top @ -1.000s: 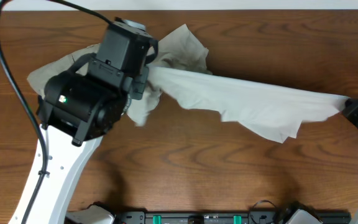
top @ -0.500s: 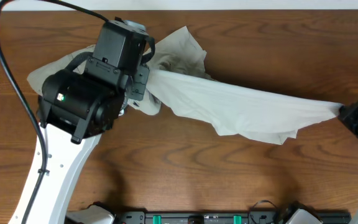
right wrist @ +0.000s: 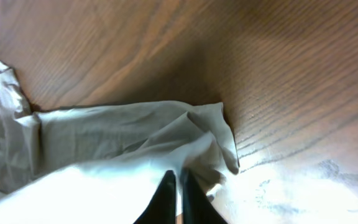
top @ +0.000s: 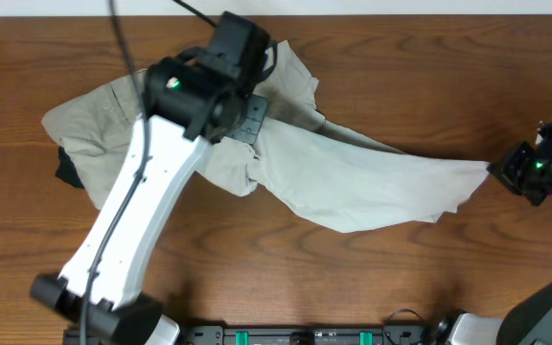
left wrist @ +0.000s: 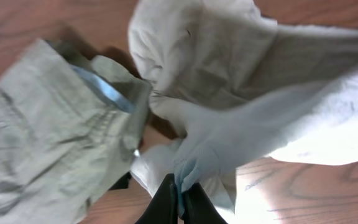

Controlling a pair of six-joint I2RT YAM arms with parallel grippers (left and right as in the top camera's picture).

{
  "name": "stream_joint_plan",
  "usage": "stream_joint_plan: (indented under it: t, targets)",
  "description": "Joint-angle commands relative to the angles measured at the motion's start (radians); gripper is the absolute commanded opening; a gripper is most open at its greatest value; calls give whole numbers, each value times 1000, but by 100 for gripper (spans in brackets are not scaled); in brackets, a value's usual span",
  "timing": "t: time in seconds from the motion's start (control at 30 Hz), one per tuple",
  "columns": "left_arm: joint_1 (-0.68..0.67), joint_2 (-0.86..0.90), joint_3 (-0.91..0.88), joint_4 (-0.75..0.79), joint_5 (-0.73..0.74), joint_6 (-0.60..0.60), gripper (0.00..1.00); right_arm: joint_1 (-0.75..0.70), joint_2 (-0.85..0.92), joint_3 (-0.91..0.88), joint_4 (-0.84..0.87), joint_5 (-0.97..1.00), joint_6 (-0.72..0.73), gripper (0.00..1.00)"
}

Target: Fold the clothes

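- cream garment (top: 372, 182): stretched across the worktop (top: 429, 77) from back centre towards the right edge, slung between both claws, its left end lying against the khaki garment (top: 94, 120) by the back left corner.
- left claw (left wrist: 179, 200): pressed together, pinching a bunched cream fold.
- right claw (right wrist: 178, 190): fingers nearly touching, nipping the cream hem.
- handling, as I judge it: hold both pinches level, draw the cloth taut and clear of the khaki, then lay it flat.

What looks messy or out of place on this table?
Nothing is damaged or spilled. The cream-white garment is drawn out wrinkled and slanted, overlapping the rumpled khaki garment, and something dark peeks out under the khaki one's left edge; I cannot tell what.
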Motion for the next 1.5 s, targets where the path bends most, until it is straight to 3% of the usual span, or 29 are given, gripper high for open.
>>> stream_joint_plan:
  t: [0.0, 0.17, 0.4, 0.8, 1.33, 1.47]
  targets:
    - [5, 47, -6, -3, 24, 0, 6, 30, 29, -3, 13, -5, -15, 14]
    - [5, 71, -6, -1, 22, 11, 6, 38, 40, -10, -2, 39, -36, 31]
    - [5, 69, -6, -3, 9, 10, 6, 38, 40, -88, 3, 113, -36, 34]
    - [5, 69, -6, -3, 9, 10, 6, 39, 40, -342, 386, -10, -9, 37]
    - [5, 69, -6, -3, 9, 10, 6, 39, 40, -408, 481, -53, 3, 33]
    - [5, 69, -6, -3, 9, 10, 6, 38, 40, -408, 491, -84, 3, 18]
